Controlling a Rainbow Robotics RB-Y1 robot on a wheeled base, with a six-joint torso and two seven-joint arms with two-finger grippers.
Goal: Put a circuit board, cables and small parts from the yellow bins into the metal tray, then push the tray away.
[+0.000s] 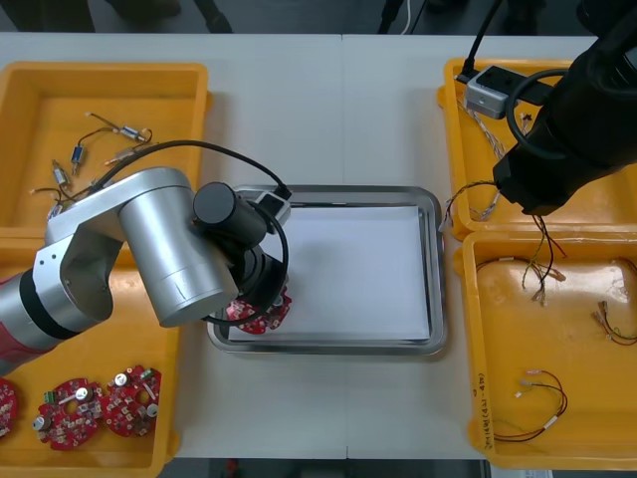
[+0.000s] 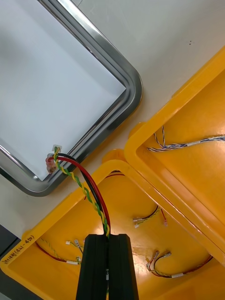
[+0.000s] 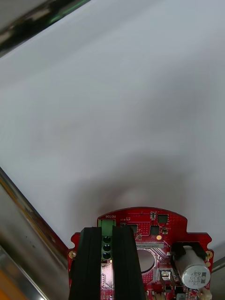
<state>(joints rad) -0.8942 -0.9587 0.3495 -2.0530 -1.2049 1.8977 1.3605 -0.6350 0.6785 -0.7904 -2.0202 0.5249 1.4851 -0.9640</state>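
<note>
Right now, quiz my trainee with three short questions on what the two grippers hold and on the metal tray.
1. True or false: the left gripper, over the shiny metal tray, is shut on a round red circuit board.
2. The right gripper, above the yellow bins, holds: A, a twisted blue and white cable; B, a red, black and yellow cable; C, nothing.
3. Fill in: the tray is ___ inside.
Key: 1 true; 2 B; 3 white.

Red circuit board (image 3: 150, 222); tray (image 1: 358, 269) seemingly white.
</note>
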